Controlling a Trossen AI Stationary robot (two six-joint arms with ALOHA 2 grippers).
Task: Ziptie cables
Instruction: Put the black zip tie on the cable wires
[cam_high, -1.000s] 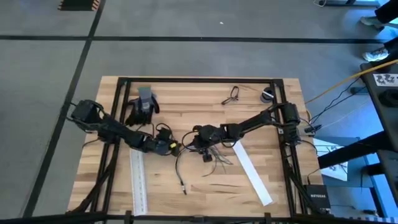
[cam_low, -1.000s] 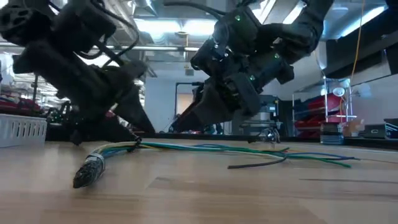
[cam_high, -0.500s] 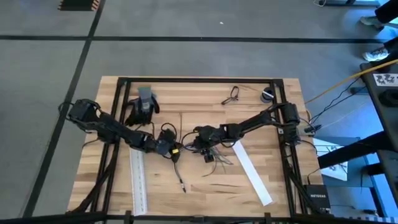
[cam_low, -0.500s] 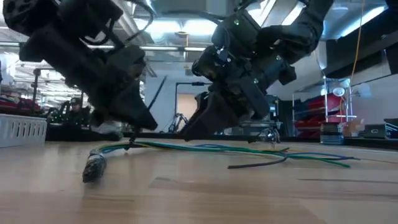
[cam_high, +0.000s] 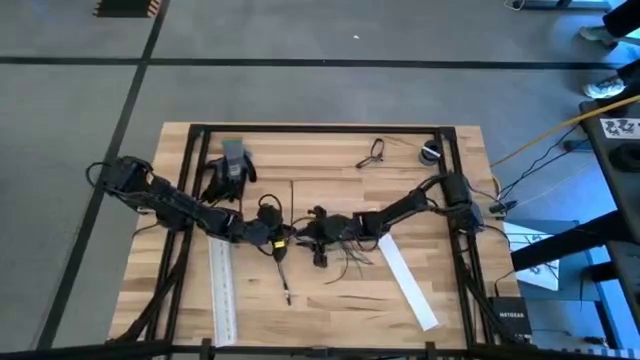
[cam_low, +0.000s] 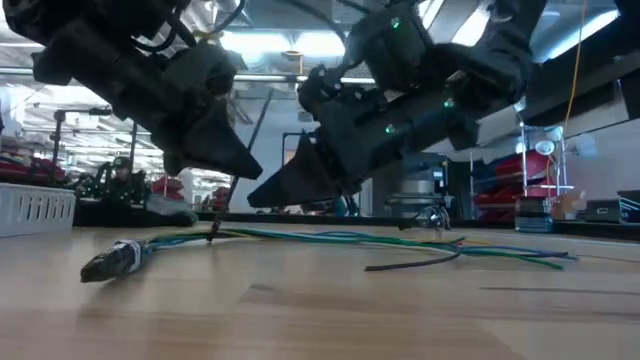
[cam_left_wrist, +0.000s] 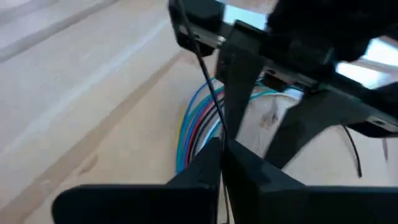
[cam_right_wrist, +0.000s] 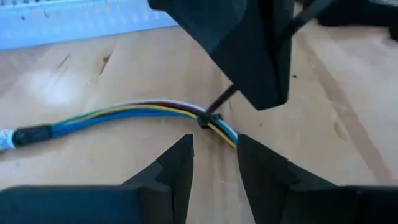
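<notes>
Bundle of thin multicoloured cables (cam_right_wrist: 124, 114) lies at table centre, thin black ziptie (cam_right_wrist: 205, 119) looped on. Left gripper (cam_left_wrist: 221, 155) pinches the tail; right gripper (cam_right_wrist: 214, 163) hovers parted at its 3 o'clock. Pull the tail steadily along its length.

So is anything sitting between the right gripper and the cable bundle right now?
Nothing visible. The right gripper hangs open just short of the cables; the left gripper pinches the zip tie tail beyond them.
</notes>
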